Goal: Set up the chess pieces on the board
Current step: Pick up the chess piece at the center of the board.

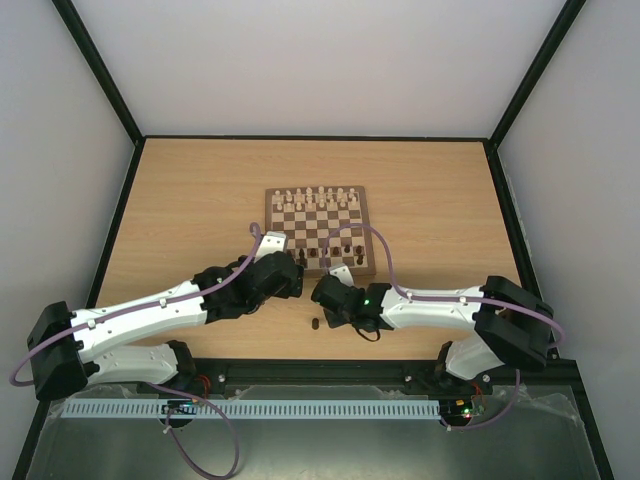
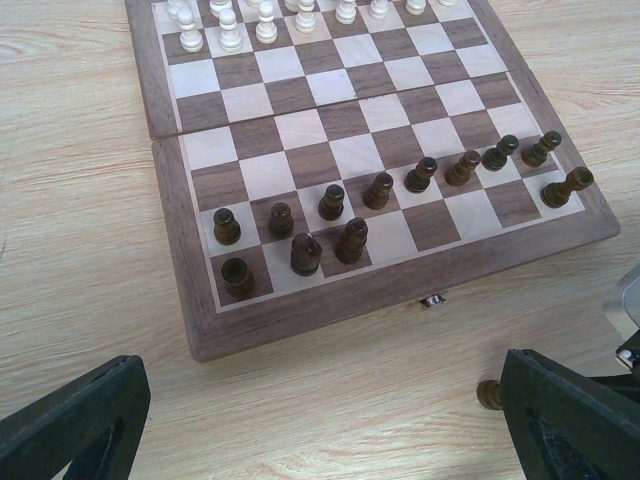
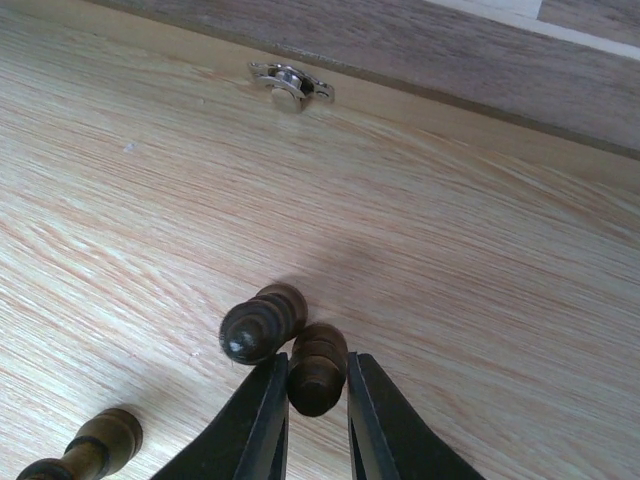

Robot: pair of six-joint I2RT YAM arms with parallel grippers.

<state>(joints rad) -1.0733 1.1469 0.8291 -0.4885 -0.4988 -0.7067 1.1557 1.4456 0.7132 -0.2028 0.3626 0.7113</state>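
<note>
The board lies mid-table, its near border in the left wrist view. Several dark chess pieces stand on its two near rows. My right gripper is down on the table just short of the board's edge, shut on a small dark chess piece. A second dark piece lies just beyond the left finger's tip. A third lies at the lower left. My left gripper hovers wide open and holds nothing, in front of the board's near left corner.
Cream-white chessmen fill the board's far rows. A metal latch sits on the board's near edge. One loose dark piece rests on the table between the two arms. The two grippers are close together.
</note>
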